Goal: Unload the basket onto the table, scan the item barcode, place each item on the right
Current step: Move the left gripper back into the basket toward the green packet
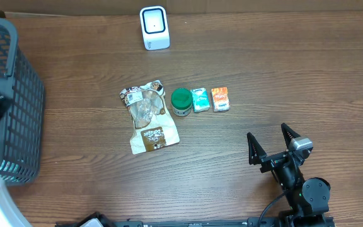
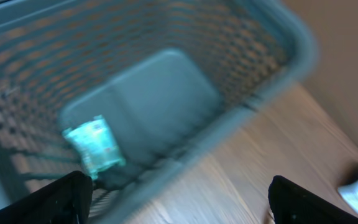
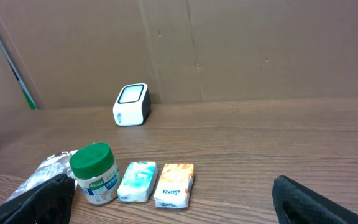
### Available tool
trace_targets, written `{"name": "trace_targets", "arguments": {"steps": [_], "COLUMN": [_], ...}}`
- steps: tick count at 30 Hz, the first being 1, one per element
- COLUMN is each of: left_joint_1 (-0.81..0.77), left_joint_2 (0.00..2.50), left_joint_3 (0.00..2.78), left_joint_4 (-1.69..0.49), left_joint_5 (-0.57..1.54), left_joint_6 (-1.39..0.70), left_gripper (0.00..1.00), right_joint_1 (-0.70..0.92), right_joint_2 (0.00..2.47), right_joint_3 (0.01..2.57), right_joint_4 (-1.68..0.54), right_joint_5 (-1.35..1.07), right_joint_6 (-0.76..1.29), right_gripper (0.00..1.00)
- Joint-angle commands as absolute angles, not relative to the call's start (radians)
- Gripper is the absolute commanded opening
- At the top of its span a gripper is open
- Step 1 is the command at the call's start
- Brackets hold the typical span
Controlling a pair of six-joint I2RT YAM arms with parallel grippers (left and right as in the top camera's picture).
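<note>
Four items lie mid-table: a crumpled brown-and-white bag (image 1: 149, 116), a green-lidded jar (image 1: 181, 101), a teal tissue pack (image 1: 200, 99) and an orange tissue pack (image 1: 220, 99). The white barcode scanner (image 1: 154, 28) stands at the far edge. My right gripper (image 1: 271, 144) is open near the front right, apart from the items; its view shows the jar (image 3: 95, 173), the teal pack (image 3: 138, 181), the orange pack (image 3: 174, 184) and the scanner (image 3: 131, 104) ahead. In the blurred left wrist view my left gripper (image 2: 179, 205) is open and empty above the basket's rim (image 2: 229, 124).
A grey mesh basket (image 1: 5, 101) fills the left side of the table; a teal pack (image 2: 94, 146) lies on its floor. A cardboard wall (image 3: 229, 50) backs the table behind the scanner. The left arm's body shows only at the overhead view's left edge.
</note>
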State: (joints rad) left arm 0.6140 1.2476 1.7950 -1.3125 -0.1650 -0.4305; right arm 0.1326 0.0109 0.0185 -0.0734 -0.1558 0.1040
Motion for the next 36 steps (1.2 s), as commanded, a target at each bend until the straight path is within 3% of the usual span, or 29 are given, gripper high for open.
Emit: {"name": "trace_targets", "arguments": {"steps": [1,7,22,36], "left_joint_1": [0.722,0.799,0.813,0.864], "left_joint_2": [1.309,1.465,1.871,1.898], "left_joint_3": [1.803,1.803,1.788,1.508], "left_joint_4": [-1.314,-1.334,-1.420,-1.137], "left_joint_5": [-0.136,-0.130,-0.195,-0.261], "left_joint_6": [-0.471,-0.426,-0.405,-0.358], "left_gripper": [0.94,0.91,0.82,0.88], "right_joint_1": [0.138,0.138,0.138,0.138], "right_joint_2": [0.003,0.003,0.003,0.003], "right_joint_3": [0.008,0.008,0.008,0.008], "right_joint_4": [-0.070,-0.070,-0.070,-0.070], "right_joint_5": [-0.150,-0.150,-0.150,-0.150], "right_joint_6": [0.105,0.105,0.105,0.105], "right_gripper": [1.00,1.00,1.00,1.00]}}
